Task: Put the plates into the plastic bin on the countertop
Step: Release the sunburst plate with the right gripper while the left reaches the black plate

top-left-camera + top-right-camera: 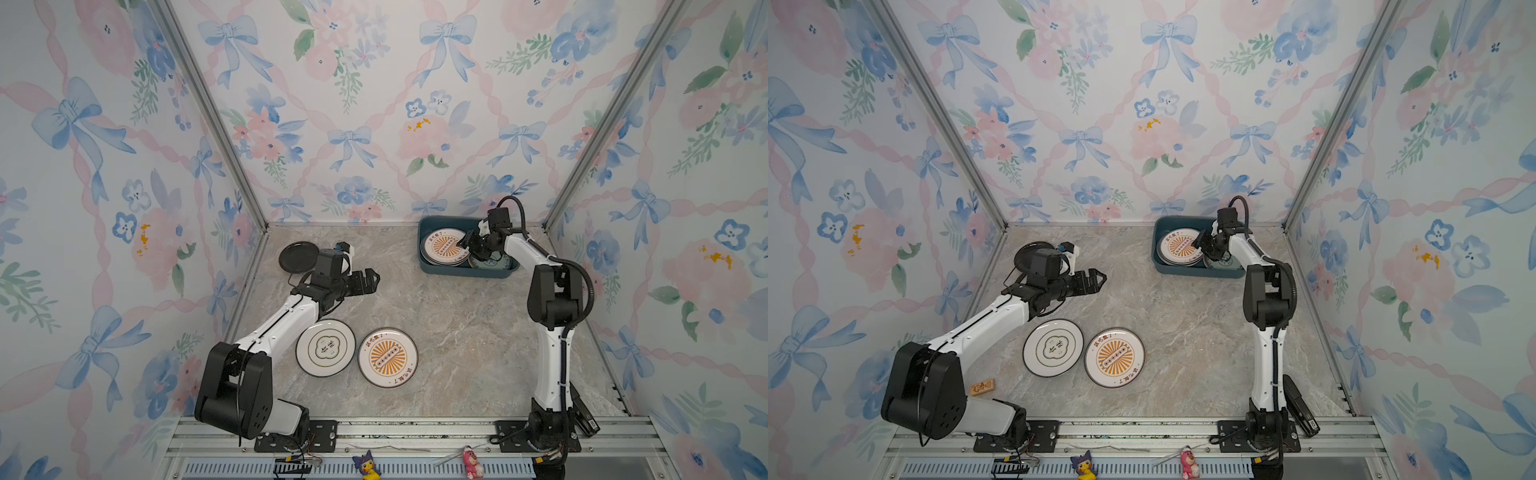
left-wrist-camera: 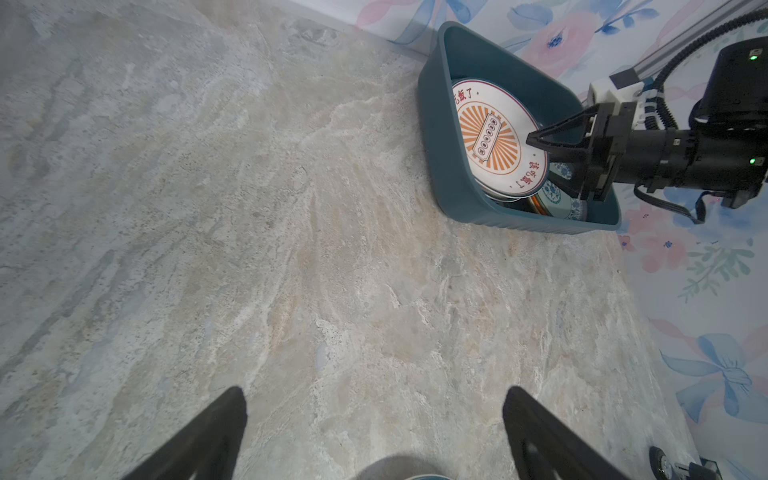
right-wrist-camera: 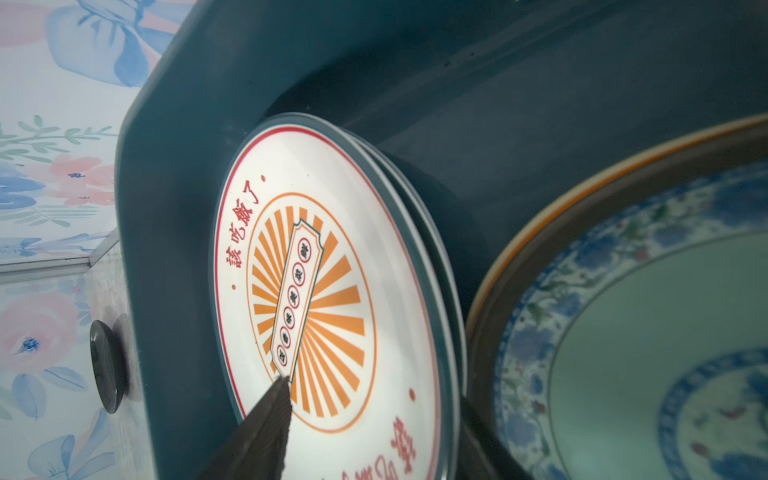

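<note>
We start with the flat beige-grey marble-patterned countertop (image 1: 436, 316), which carries everything. The dark teal-blue rectangular plastic bin (image 1: 453, 271) sits at its far right, against the back wall. At the bin's left end a large round white plate with an orange sunburst (image 1: 441, 246) tops a stack. Beside it a smaller teal-patterned plate (image 3: 644, 332) lies over at least one orange-rimmed plate.

Three plates are outside the bin. A second sunburst plate (image 1: 387, 357) and a large white plate with a cloud emblem (image 1: 325, 348) lie just beside each other near the front. A small round black plate (image 1: 296, 257) lies at the far left, partly behind the left arm.

We judge these plates to be stiff, glazed and slick, and the large ones fairly heavy. They would likely chip or crack if dropped. Lying flat, they offer only the rim to take hold of: one finger over the lip and one slid under it. A large plate pinched at its edge will probably tilt.

The right gripper (image 1: 466, 242) reaches into the bin. In the right wrist view its jaws are parted, one finger over the face of the top sunburst plate and the other beyond its rim. The gap is far wider than the plate, so we read it as not clamped. We cannot tell whether a fingertip touches the glaze.

The left gripper (image 1: 374, 277) hovers over bare countertop between the black plate and the bin. Its jaws are spread wide, holding and touching nothing.
</note>
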`<state>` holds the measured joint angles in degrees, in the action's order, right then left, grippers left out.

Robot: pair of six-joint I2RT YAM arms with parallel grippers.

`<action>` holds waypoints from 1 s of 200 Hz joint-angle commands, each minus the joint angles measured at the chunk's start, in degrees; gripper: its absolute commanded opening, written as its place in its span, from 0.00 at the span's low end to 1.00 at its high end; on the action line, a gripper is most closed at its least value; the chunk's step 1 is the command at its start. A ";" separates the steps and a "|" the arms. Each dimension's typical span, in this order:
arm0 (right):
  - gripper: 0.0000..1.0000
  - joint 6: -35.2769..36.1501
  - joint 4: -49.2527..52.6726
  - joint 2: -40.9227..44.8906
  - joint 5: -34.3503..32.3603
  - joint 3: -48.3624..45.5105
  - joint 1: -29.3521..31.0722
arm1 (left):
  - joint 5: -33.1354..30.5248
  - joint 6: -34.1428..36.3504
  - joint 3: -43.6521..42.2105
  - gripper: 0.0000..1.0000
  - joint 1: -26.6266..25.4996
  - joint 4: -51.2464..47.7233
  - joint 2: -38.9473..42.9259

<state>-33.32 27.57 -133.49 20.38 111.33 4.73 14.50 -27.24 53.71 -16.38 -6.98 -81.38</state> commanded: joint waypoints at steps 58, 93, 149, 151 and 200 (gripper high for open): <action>0.59 4.18 9.59 0.67 -7.60 1.74 -0.30 | -3.92 -0.87 -2.37 0.98 2.89 -0.06 2.36; 0.60 6.36 12.62 1.17 -10.99 3.47 -0.16 | -7.28 -1.02 -3.55 0.98 3.85 -0.02 4.36; 0.61 8.17 14.83 2.62 -14.05 5.14 -0.05 | -9.02 -1.73 -3.88 0.98 6.49 0.04 4.16; 0.61 8.18 14.80 2.86 -14.10 5.02 -0.07 | -9.13 -1.82 -3.95 0.98 6.57 0.04 4.07; 0.61 9.98 12.58 12.21 -15.98 -0.88 0.70 | -11.43 -3.62 -5.70 0.98 12.46 3.03 1.39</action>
<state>-25.30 40.07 -129.40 6.59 112.66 4.95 5.08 -29.19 49.58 -7.07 -6.04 -78.00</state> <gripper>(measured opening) 0.606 0.980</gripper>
